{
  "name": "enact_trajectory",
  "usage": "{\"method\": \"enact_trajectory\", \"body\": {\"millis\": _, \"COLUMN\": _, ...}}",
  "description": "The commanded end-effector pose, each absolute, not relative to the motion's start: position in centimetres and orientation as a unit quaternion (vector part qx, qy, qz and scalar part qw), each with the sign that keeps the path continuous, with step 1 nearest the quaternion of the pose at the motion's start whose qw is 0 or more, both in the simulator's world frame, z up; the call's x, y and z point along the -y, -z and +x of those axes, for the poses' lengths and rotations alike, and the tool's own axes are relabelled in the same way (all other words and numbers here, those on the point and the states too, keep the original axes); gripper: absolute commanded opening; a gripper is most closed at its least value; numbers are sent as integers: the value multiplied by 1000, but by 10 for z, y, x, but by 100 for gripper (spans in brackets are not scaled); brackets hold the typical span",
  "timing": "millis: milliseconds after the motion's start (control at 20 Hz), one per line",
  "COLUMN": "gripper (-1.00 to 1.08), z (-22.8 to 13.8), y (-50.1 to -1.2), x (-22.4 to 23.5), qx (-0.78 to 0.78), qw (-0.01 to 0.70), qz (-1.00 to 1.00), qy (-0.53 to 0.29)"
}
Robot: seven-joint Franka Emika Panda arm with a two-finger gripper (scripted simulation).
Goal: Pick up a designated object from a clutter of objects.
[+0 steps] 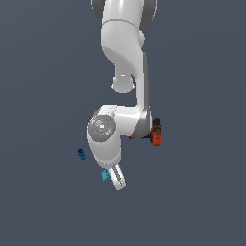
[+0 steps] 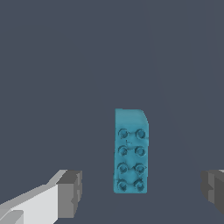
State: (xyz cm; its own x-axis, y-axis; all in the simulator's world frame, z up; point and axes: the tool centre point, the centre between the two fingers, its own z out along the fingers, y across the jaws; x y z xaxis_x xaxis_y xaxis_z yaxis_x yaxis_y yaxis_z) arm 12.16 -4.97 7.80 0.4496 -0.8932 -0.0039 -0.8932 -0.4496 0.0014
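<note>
Claw (image 2: 141, 192) is spread wide, nothing between the pads. In the wrist view one grey finger pad (image 2: 70, 192) sits in the lower left of the frame and the other at the lower right edge, only partly in frame. The cyan studded block (image 2: 130, 151) lies between them, closer to the middle than to either pad, touching neither. Its studded face points at the camera: two columns of four studs, long axis running up the frame, one corner at its far end chamfered. It lies flat on the dark grey worktop (image 2: 65, 65).

Exterior view: the white arm drops in from the top centre of the frame and folds over just below the middle, hiding most of the block. Only a small cyan sliver (image 1: 104, 175) shows at lower centre, just beside the white finger (image 1: 117, 178) of the claw. Claw opening can't be judged from this view; the wrist view settles it.

Other items: a tiny dark blue piece (image 1: 81, 153) sits left of centre, apart from the block, up and to its left. The red-and-black power drill (image 1: 156, 133) sits right of centre, partly hidden behind the arm's forearm link, well apart from the block.
</note>
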Motion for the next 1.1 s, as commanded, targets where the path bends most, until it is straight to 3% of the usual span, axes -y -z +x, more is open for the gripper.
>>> {"method": "enact_trajectory", "body": {"millis": 0, "gripper": 100, "z": 123, "y": -74, "x": 51, "qx": -533, "qw": 0, "qz": -846, "qy": 0}}
{"method": "enact_trajectory", "body": {"millis": 1050, "gripper": 100, "z": 124, "y": -22, "x": 51, "qx": -536, "qw": 0, "qz": -845, "qy": 0}}
